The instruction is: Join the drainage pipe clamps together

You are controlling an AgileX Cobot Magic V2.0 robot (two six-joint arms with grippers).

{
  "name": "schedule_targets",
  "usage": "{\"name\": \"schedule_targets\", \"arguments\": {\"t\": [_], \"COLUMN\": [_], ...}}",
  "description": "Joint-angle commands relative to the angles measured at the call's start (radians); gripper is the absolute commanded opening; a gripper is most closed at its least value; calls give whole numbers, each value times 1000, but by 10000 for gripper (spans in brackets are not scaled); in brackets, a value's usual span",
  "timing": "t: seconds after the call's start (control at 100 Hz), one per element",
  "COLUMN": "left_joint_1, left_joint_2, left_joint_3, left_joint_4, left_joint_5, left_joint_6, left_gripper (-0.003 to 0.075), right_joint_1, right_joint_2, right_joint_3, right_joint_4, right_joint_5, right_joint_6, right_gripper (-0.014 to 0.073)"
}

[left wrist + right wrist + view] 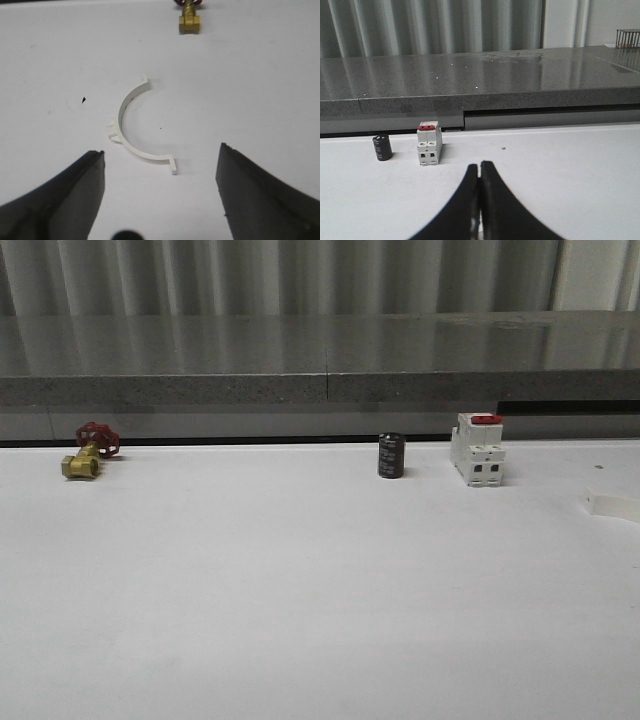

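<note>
Right now your left gripper (160,165) is the arm that matters: in the left wrist view its fingers (65,195) are spread wide and hold nothing, and a white half-ring clamp (134,126) lies flat on the white table (260,90) just ahead of the gap between them, slightly toward one finger. The arc runs lengthwise away from the fingertips, one flanged end near them, the other pointing on toward the brass valve (189,22) well beyond; its open side faces across the gap, and its small outer tabs face the other finger. You would need to advance forward and down so the pads close across the band, I judge. Your right gripper (480,180) has its fingers pressed together, empty as far as the right wrist view shows, aimed toward the red-topped breaker (428,143) and the black cylinder (382,148). In the front view a white piece (611,504) at the table's right edge may be the second clamp; you cannot be sure
</note>
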Motion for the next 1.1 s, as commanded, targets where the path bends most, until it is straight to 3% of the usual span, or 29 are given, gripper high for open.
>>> {"name": "schedule_targets", "arguments": {"t": [0.0,0.28,0.64,1.09], "left_joint_1": [54,169,188,188], "left_joint_2": [86,402,753,990], "left_joint_3": [-81,-233,-391,-554], "left_joint_4": [7,-49,-64,-89], "left_joint_5": [-3,148,173,197], "left_joint_6": [-73,-87,-87,-87], "left_gripper": [493,493,493,492], "right_joint_1": [5,5,5,5], "right_joint_2": [-15,-15,-15,-15], "right_joint_3": [-17,-17,-17,-17], "right_joint_4": [-4,-4,-4,-4], "right_joint_5": [-86,-86,-86,-86], "right_joint_6": [0,0,0,0], "right_gripper": [-67,-67,-67,-67]}}
